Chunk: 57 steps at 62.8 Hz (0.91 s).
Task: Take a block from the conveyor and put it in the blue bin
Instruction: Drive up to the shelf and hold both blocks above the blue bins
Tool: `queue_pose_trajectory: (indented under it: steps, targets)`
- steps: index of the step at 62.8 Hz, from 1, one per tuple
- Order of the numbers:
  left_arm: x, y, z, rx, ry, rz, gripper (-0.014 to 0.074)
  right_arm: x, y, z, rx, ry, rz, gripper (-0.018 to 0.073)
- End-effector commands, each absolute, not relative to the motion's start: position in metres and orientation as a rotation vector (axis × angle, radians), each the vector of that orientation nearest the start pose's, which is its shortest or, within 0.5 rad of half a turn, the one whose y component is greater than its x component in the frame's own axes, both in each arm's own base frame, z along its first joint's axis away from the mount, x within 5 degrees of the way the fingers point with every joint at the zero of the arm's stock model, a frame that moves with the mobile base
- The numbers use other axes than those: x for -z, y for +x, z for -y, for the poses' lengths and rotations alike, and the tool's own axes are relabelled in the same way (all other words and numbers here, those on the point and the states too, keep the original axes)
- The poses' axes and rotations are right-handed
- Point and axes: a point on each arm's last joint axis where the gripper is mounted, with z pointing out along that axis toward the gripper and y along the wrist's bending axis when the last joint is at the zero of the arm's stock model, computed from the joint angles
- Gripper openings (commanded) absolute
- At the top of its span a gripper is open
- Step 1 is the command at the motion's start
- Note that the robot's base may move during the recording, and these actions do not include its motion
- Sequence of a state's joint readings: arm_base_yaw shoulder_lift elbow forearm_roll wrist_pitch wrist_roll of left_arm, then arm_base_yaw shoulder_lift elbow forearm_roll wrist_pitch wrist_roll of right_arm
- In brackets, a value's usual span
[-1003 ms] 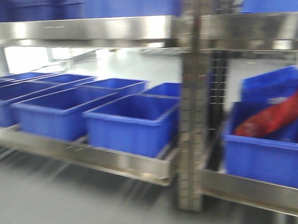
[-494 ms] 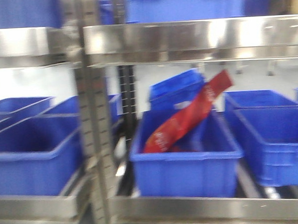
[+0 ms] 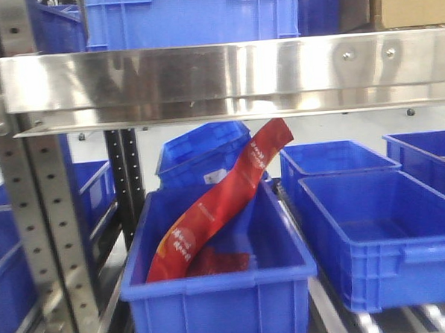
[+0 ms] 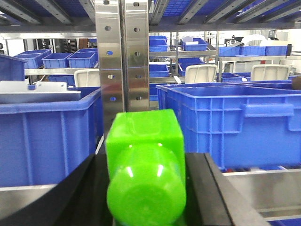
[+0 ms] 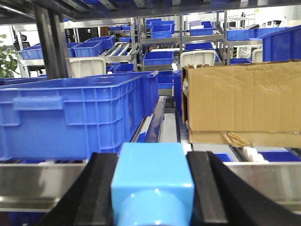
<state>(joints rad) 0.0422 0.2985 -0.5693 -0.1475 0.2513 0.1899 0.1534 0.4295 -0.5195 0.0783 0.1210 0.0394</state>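
Observation:
In the left wrist view a bright green block point(image 4: 143, 132) sits between the black fingers of my left gripper point(image 4: 146, 165), which is shut on it. My right gripper point(image 5: 151, 160) is shut on a light blue block point(image 5: 153, 188) in the right wrist view. Blue bins fill the steel shelves ahead. The nearest blue bin point(image 3: 214, 294) in the front view holds a long red packet point(image 3: 217, 204). Another blue bin point(image 3: 376, 255) stands to its right. Neither gripper shows in the front view. Roller conveyor lanes show under the bins.
A steel shelf beam point(image 3: 225, 77) crosses above the bins, and a perforated steel upright point(image 4: 123, 61) stands just ahead of the left gripper. A blue bin point(image 5: 70, 113) and a cardboard box point(image 5: 242, 101) stand ahead of the right gripper.
The front view has swung right along the shelving: the upright slid from right of centre to the left edge, and the bin with the red packet now sits in the middle, sharp.

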Motion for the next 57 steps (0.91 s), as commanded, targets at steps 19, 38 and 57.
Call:
queue_pose_trajectory:
  steps: [19, 38, 57]
  targets:
    - [-0.3628, 0.0585, 0.0011, -0.033, 0.029, -1.444, -0.0111, -0.349, 0.0909, -0.0145, -0.219, -0.035, -1.489, -0.0162]
    - [-0.3628, 0.0585, 0.0011, -0.033, 0.029, -1.444, -0.0111, -0.349, 0.0909, -0.0145, -0.219, -0.035, -1.489, -0.0162]
    - [-0.3628, 0.0585, 0.0011, -0.033, 0.029, -1.444, -0.0111, -0.349, 0.0909, -0.0145, -0.219, -0.035, -1.489, -0.0162]
